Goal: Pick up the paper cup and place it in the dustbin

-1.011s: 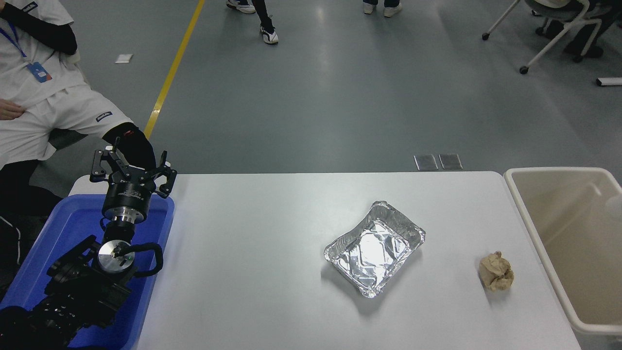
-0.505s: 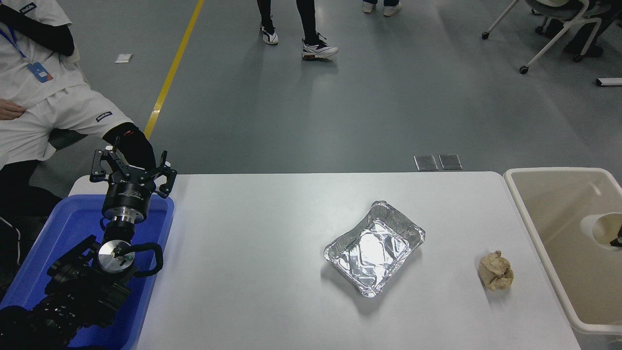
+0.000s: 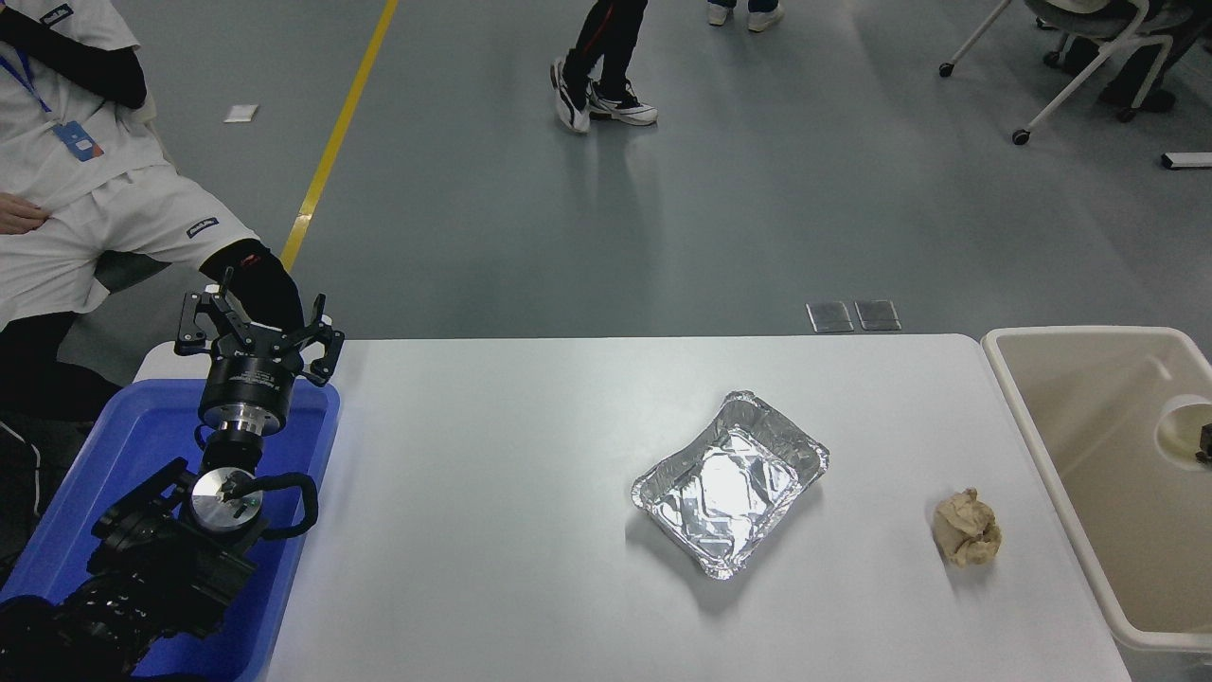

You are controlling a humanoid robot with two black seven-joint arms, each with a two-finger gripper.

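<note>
Hanging inside the dustbin (image 3: 1060,455) at the picture's right edge, the cup (image 3: 1179,433) sits a little higher than half a second ago, when more of it showed. A sliver of the right pincer (image 3: 1205,443) touches it; whether it grips or has let go I cannot tell. A second ago the cup was only a pale blur there, so the drop looks nearly done. The left pincer (image 3: 256,332) is parked, fingers spread, over the blue bin (image 3: 85,530). On the tabletop (image 3: 492,493) the tray (image 3: 729,483) and paper ball (image 3: 966,529) lie well apart, leaving wide room.
</note>
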